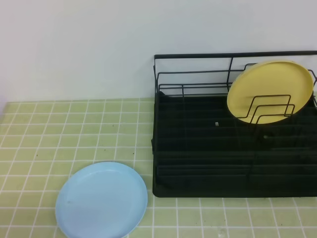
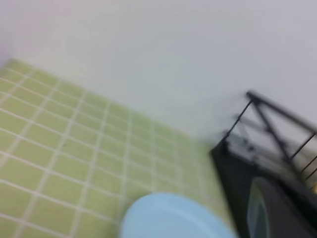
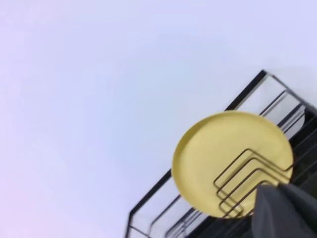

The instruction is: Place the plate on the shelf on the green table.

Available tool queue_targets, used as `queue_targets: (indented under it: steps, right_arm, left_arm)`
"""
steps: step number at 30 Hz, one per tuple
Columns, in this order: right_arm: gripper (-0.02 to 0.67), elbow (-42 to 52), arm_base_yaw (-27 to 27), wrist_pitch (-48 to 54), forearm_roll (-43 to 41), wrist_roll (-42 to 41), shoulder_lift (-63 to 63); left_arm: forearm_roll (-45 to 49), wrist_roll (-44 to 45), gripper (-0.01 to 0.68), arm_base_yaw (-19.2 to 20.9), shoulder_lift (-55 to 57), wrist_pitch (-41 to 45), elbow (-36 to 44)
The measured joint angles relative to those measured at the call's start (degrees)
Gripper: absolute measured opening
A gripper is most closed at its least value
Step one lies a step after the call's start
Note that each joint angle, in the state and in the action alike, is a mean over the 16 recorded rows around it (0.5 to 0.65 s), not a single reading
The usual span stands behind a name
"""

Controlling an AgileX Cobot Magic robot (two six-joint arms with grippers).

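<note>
neither gripper shows up in the overhead view, and the wrist cameras catch only a dark blurred edge at their lower right corners, so i can't see any fingers properly; both sets of jaws are closed, and nothing appears to be held in either one.

the light blue plate (image 1: 101, 201) lies flat on the green table (image 1: 59, 134), toward the front left, its rim running right down to the bottom edge of the overhead picture. it sits just beside the front left corner of the black wire dish rack (image 1: 198, 163), apart from it with a strip of tile between them. the left wrist camera looks across the tiles at a slant and catches the top arc of that same plate (image 2: 168, 218) at the bottom of its blurred picture, with the rack's corner (image 2: 237, 168) to the right.

the rack fills the right half of the table, its rear rail against the white wall (image 1: 74, 44). a yellow plate (image 1: 270, 89) stands in it, tilted back, leaning on the bent-wire dividers (image 1: 270, 106) near the right rear. the right wrist camera sees this yellow plate (image 3: 223, 158) from low down, with the dividers crossing its lower right face.
</note>
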Motion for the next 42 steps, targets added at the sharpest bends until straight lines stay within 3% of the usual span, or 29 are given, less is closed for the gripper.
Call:
queue_targets:
  steps: [26,42]
  right_arm:
    - [-0.002,-0.4,0.0,6.7,4.6,-9.4,0.0]
    - [-0.002,-11.3,0.0,13.0,2.9,-33.0,2.3]
  left_arm:
    - [-21.8,-1.8,-0.003,0.0,-0.8,-4.6,1.1]
    - [-20.8,19.7,-0.001,0.0,1.6,7.0,-7.6]
